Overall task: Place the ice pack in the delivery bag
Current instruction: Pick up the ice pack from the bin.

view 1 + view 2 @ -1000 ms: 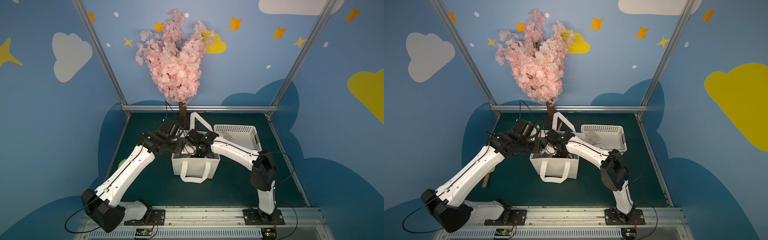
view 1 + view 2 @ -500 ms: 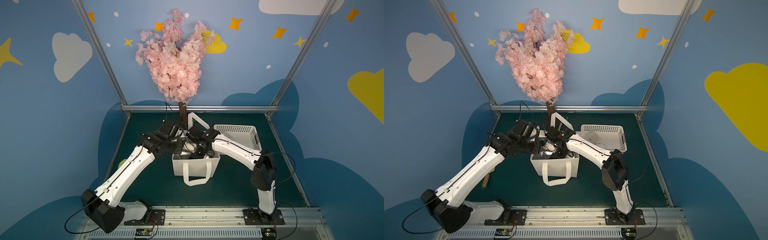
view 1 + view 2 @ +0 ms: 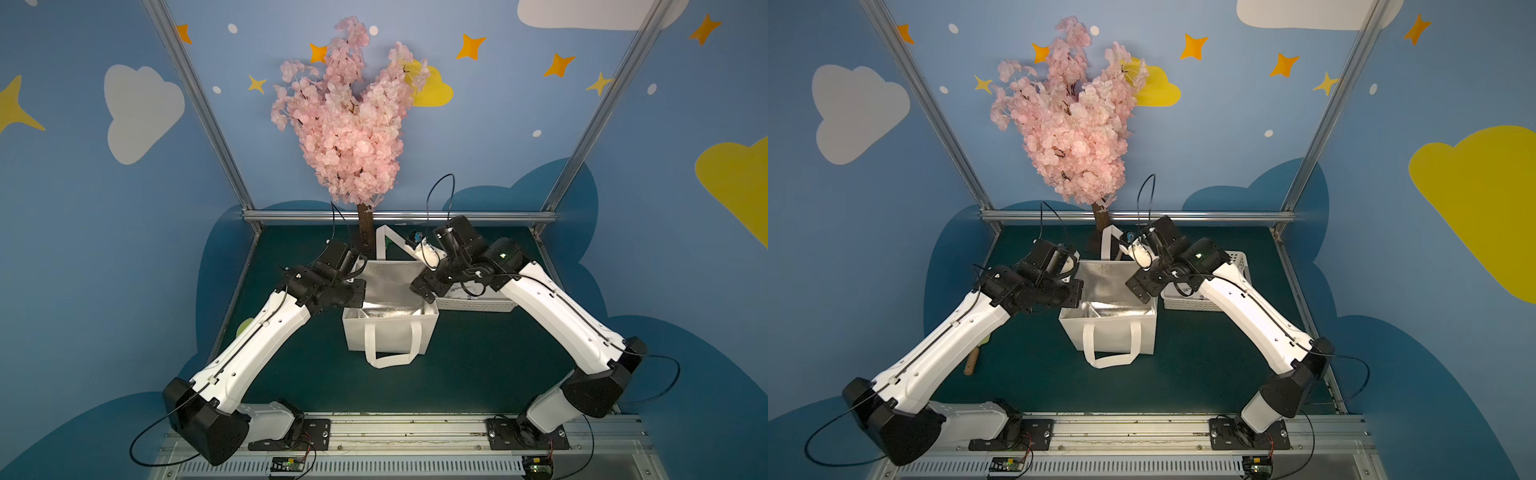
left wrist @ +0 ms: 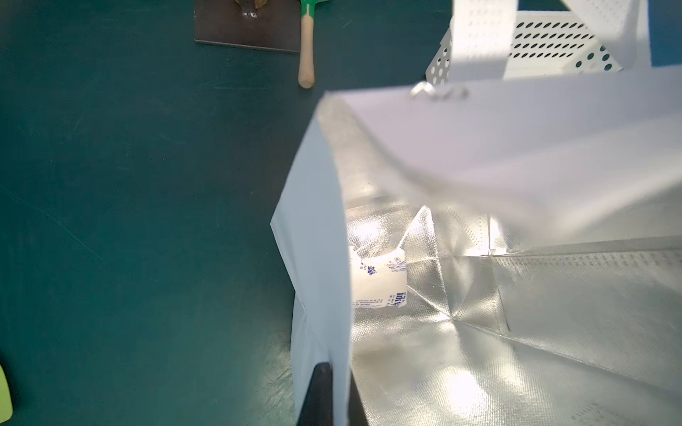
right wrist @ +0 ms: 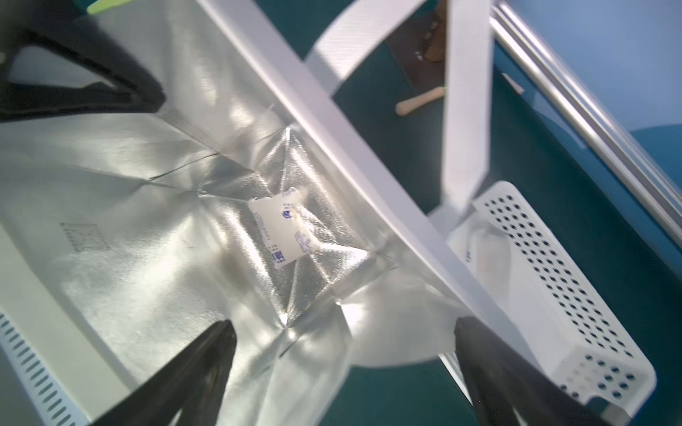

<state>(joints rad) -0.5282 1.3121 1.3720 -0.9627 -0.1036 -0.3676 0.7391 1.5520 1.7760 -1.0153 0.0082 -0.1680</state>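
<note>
Blue walls [image 3: 83, 249] painted with clouds and stars close in a dark green table [image 3: 478, 365], and a pink blossom tree [image 3: 349, 124] stands at the back. Mid-table sits the delivery bag [image 3: 390, 332], upright and open. Its silver-lined flap [image 3: 386, 282] is raised behind the mouth, the front handle [image 3: 390, 353] hangs down the near face and the rear handle [image 3: 379, 247] stands up at the back. A white perforated basket [image 3: 478, 305] lies just beside the bag, on the right arm's side.

The ice pack [image 5: 280, 232] (a small white pouch with blue print) lies inside the bag on its foil floor, touched by neither arm. From the left wrist it shows only partly [image 4: 380, 280], the rest hidden behind the bag's side wall.

The left end effector [image 4: 337, 380] is clamped on the top edge of that side wall, the one nearest the left arm. One black finger [image 4: 321, 391] sits outside the white fabric and the other inside against the foil, with the wall pinched between them.

The right end effector [image 5: 343, 328] hovers over the mouth at the opposite side of the bag. Its fingers [image 5: 217, 343] are spread wide with nothing between them, and the pack shows far below in the gap.

A wooden-handled tool [image 4: 306, 62] lies on the table near the tree's base.
</note>
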